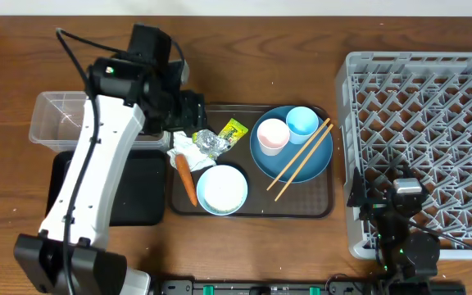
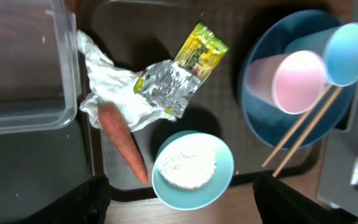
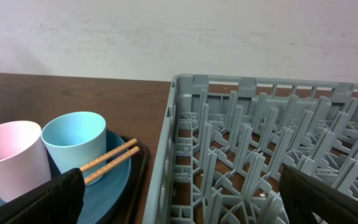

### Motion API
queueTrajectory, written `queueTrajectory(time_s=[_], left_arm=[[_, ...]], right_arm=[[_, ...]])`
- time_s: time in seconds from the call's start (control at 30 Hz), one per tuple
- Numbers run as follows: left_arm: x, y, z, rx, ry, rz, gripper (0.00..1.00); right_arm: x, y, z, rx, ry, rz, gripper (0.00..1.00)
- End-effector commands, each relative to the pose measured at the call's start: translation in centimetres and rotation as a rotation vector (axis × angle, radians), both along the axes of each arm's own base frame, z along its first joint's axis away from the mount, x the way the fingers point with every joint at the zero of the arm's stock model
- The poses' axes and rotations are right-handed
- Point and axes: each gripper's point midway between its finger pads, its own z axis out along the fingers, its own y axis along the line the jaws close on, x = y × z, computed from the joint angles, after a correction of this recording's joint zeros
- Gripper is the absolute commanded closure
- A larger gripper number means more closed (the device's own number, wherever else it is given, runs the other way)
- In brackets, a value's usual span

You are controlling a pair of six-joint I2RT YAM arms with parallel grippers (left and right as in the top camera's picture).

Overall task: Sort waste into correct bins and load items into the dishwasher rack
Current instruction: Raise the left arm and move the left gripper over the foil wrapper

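On the brown serving tray [image 1: 252, 209] lie a crumpled white tissue [image 2: 104, 81], silver foil [image 2: 169, 87], a yellow-green wrapper [image 2: 201, 50] and a carrot [image 2: 122, 142]. A pale blue bowl [image 2: 222, 177] holds white rice [image 2: 187, 163]. The blue plate [image 1: 318, 156] carries a pink cup [image 2: 291, 81], a light blue cup [image 2: 347, 46] and chopsticks [image 2: 303, 134]. My left gripper [image 2: 179, 208] is open and empty above the waste. My right gripper [image 3: 179, 205] is open and empty over the front left of the grey rack [image 1: 424, 123].
The clear tub [image 1: 56, 123] and the black tray [image 1: 138, 197] lie left of the serving tray, the tub further back. My left arm reaches over both. The rack's left wall [image 3: 173, 143] stands close to the serving tray's right edge.
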Motion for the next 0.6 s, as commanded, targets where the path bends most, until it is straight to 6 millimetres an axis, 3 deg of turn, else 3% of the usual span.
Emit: queueTrajectory(time_s=[0.0,0.57], left_arm=[[-0.1,0.1,-2.4,0.017,0.034,-0.005,0.23],[1.1,-0.1,-8.8,0.007,-0.007,0.002,0.23]], right_arm=[[0.0,-0.2,-0.2,0.014,0.006,-0.009,0.01],[0.0,-0.2,-0.2,0.014,0.006,-0.009,0.01]])
